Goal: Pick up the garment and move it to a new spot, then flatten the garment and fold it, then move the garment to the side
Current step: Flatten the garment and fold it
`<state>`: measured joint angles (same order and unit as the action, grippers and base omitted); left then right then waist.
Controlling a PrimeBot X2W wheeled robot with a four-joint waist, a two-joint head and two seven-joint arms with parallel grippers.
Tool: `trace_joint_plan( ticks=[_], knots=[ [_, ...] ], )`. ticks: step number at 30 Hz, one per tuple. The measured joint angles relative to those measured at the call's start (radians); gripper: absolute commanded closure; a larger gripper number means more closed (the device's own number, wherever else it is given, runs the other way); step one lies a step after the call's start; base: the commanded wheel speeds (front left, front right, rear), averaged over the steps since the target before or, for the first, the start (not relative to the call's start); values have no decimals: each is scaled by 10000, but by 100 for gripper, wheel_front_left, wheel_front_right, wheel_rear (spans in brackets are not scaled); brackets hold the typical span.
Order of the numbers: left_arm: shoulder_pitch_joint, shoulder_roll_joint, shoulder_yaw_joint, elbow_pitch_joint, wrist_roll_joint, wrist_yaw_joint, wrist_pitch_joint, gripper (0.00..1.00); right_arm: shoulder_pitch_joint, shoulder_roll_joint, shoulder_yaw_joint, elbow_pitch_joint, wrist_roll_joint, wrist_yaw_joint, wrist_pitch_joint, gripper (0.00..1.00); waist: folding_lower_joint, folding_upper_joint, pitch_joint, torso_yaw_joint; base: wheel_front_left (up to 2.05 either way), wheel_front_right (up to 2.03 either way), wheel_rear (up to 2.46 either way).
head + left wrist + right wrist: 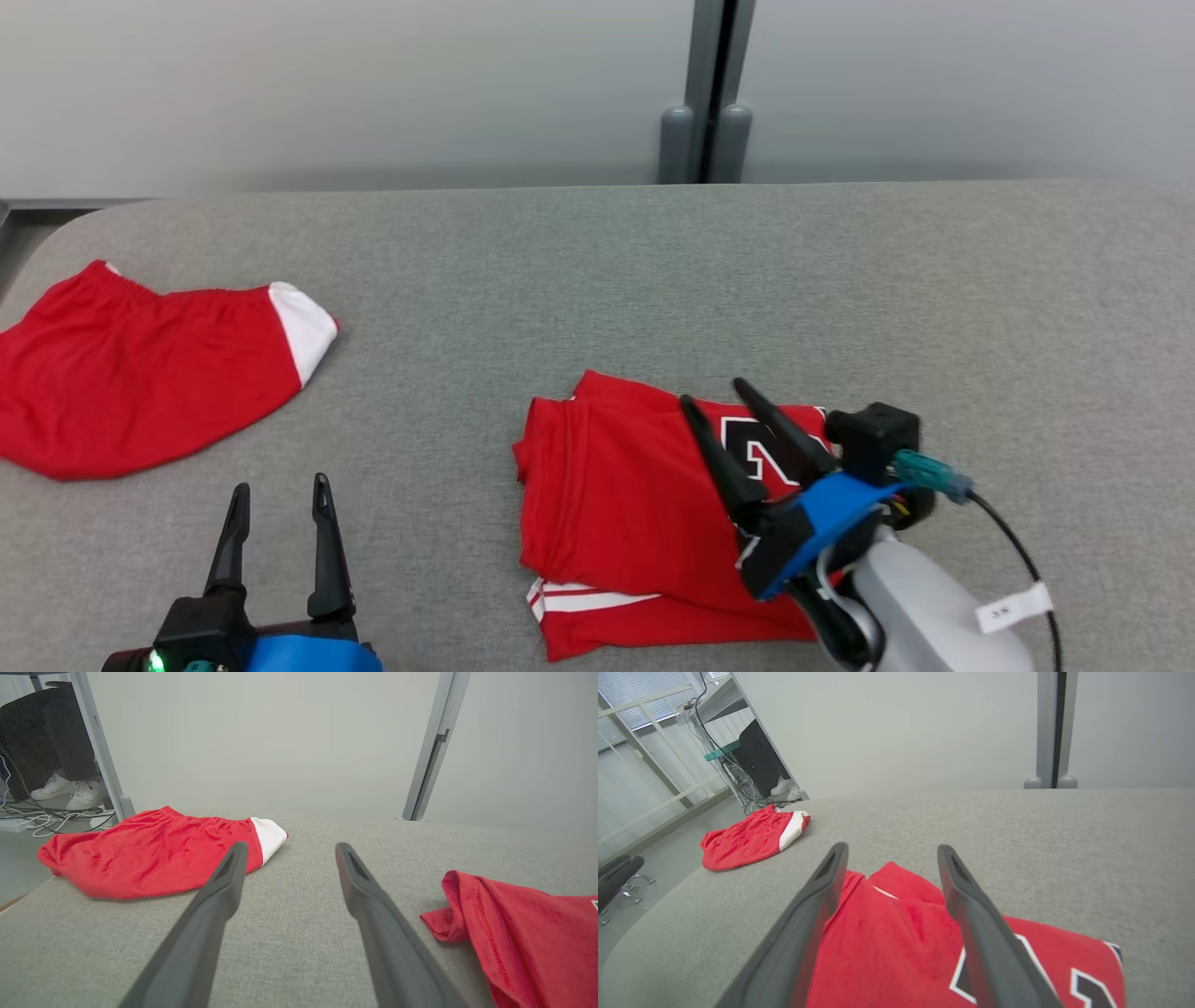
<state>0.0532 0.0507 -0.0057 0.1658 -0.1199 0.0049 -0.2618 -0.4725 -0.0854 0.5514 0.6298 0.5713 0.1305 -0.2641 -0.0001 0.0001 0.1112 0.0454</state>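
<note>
The garment point(625, 504) is a red jersey with white stripes and a black-and-white number, lying folded on the grey table, right of centre. It also shows at the right edge of the left wrist view, as the garment point(523, 933), and under the fingers in the right wrist view, as the garment point(896, 947). My right gripper point(714, 394) hovers over the jersey's right half, open, with nothing between its fingers. My left gripper point(280, 487) stands open near the front left edge, over bare table, well left of the jersey.
Red shorts with a white panel point(131, 373) lie at the table's left end, also seen as the shorts point(154, 854) and the shorts point(747, 840). The grey table point(653, 280) stretches bare behind and right of the jersey. A person's white shoes point(70, 791) stand beyond the left end.
</note>
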Motion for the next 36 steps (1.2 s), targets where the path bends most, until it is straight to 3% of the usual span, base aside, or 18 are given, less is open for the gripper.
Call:
trace_joint_plan(
  ticks=[9,19,29,36],
  knots=[
    [87,-2,90,-33,146,-58,0,0,1655,-709,-2228,-1950,-1402,0,2,0,0,0,-260,-479,0,0,0],
    [505,-2,267,31,336,-150,0,0,3363,-437,-4257,-3093,-2288,0,2,0,0,-1,-626,-698,0,0,0],
    [783,0,474,44,451,-276,0,0,4419,-54,-5168,-3559,-2859,0,2,0,0,-1,-1070,-678,0,0,0],
    [869,-2,456,-105,604,-280,0,0,4793,144,-5085,-3676,-3175,0,2,0,0,-1,-1212,-515,0,0,0]
  ],
)
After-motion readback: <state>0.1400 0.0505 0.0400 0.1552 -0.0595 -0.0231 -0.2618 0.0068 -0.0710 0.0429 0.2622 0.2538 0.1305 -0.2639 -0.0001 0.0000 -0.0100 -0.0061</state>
